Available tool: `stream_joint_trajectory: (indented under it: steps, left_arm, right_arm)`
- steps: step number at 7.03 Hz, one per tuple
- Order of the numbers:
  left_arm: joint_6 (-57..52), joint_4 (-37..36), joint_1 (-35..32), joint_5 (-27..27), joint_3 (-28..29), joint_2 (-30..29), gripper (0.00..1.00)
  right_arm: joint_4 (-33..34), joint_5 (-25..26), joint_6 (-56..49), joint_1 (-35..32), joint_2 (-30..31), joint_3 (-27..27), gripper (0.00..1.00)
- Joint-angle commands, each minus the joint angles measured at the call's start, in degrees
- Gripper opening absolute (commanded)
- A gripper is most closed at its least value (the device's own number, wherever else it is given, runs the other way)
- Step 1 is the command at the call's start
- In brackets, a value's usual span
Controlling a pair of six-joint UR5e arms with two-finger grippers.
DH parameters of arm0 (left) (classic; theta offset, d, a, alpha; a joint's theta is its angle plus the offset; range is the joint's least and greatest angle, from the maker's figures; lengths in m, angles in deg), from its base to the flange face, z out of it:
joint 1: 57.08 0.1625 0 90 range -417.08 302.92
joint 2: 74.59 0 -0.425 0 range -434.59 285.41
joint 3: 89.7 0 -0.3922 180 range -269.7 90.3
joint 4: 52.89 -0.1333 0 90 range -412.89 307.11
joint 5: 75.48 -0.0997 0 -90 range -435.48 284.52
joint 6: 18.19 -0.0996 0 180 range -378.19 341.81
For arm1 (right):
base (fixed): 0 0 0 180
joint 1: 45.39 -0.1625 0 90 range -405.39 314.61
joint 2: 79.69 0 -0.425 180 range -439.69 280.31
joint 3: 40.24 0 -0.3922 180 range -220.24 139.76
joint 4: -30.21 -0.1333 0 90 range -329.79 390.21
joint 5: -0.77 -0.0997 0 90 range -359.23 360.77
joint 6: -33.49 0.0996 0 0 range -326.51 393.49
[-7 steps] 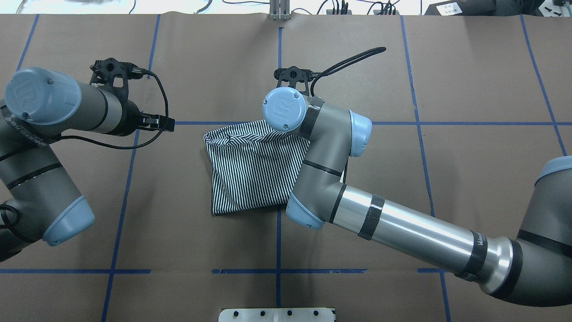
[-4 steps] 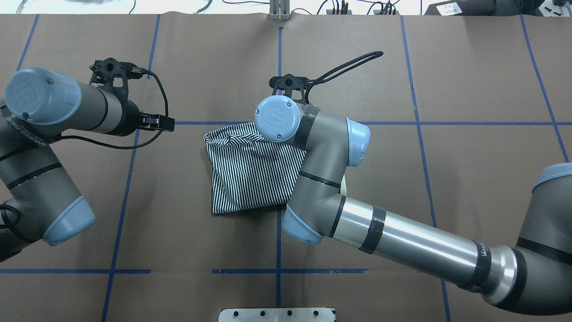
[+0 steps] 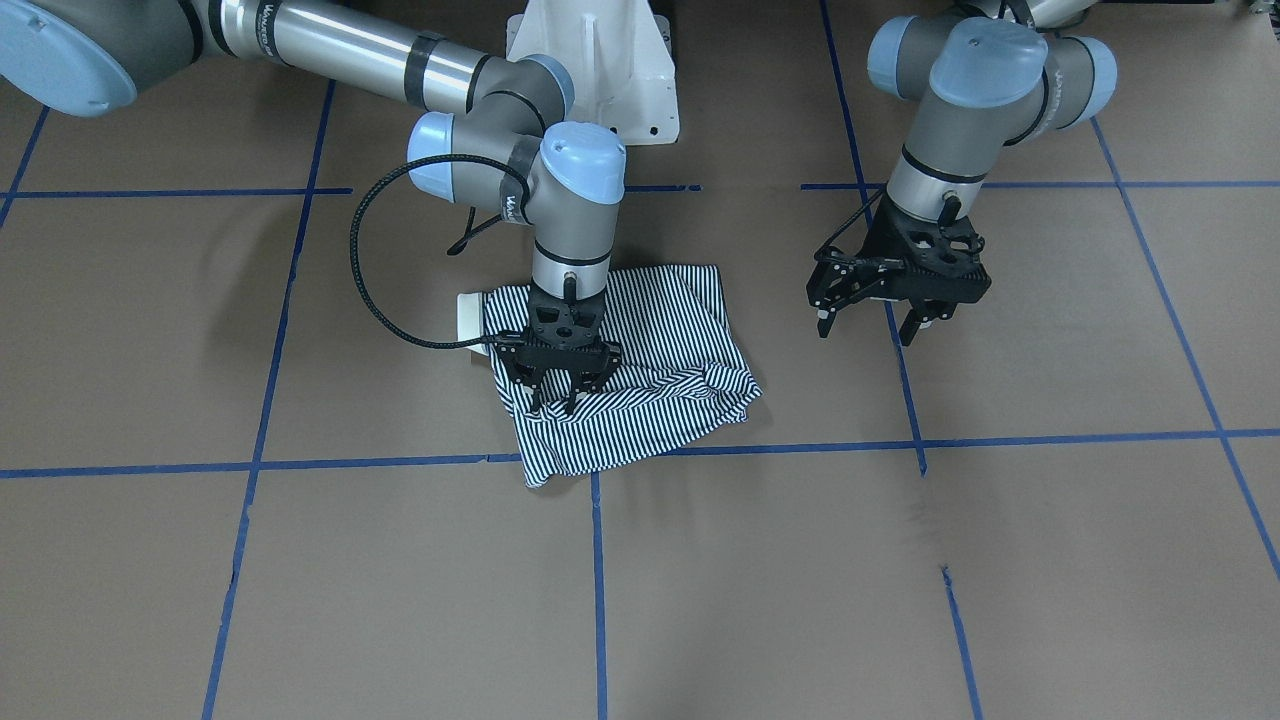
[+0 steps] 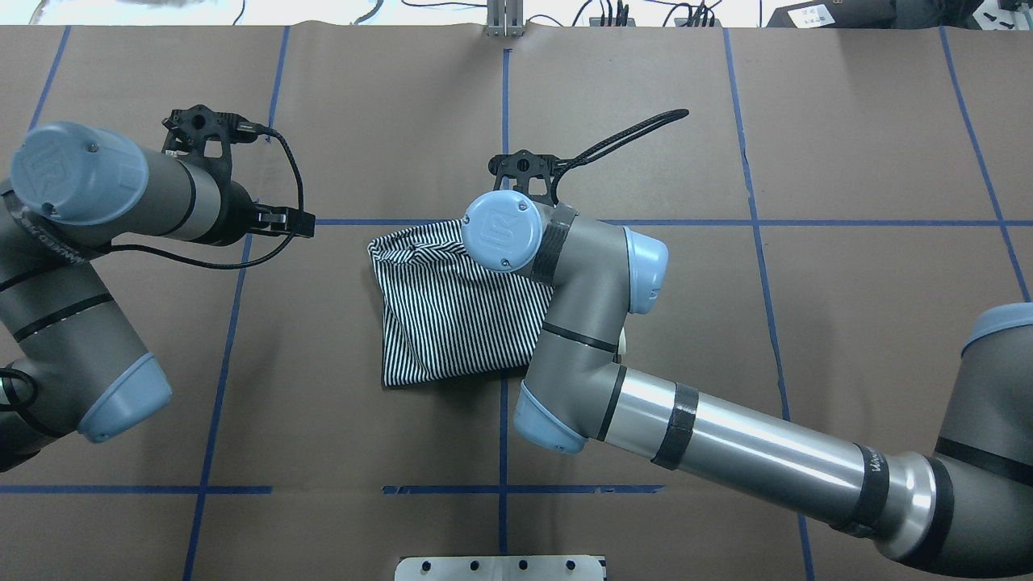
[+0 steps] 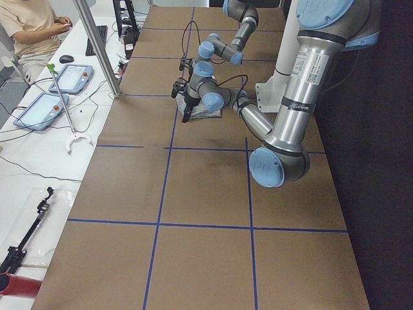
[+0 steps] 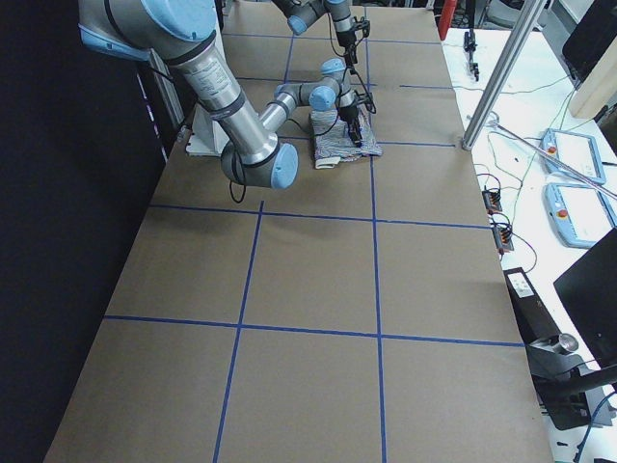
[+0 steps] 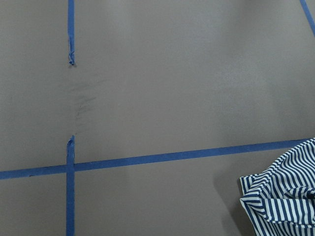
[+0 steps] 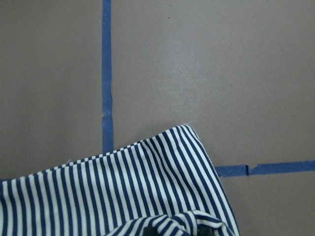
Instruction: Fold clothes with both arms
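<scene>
at the middle of the table [image 4: 847,323] the striped shirt [image 4: 452,315] lies unmoved while the right gripper [image 3: 554,405], fingers narrowly apart, has eased back over its far edge, likely for another fold; the left gripper [image 3: 866,330] waits wide open.

From behind the robot we look forward and down on the table [image 4: 847,145]; from across it we face the white base [image 3: 600,60], steeply downward. Both share the striped shirt [image 4: 452,307] mid-table. From each table end we look along it, far off. Our right wrist camera sits close above a shirt edge, the left above bare table beside it.
</scene>
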Motion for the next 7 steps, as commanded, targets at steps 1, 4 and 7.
stream_joint_trajectory:
  steps: [1, 4, 7]
  left_arm:
    - [-0.03, 0.00, 0.01, 0.00, 0.08, 0.00, 1.00]
    - [0.06, 0.09, 0.10, 0.00, 0.43, 0.00, 1.00]
    - [0.14, 0.09, 0.10, 0.00, 0.43, -0.26, 1.00]
  right_arm:
    - [-0.08, 0.20, -0.04, -0.81, -0.18, -0.06, 0.00]
    - [0.01, 0.64, -0.39, -2.66, -0.27, -2.50, 0.00]
    - [-0.08, 1.87, -2.05, -2.66, -0.19, -3.57, 0.99]
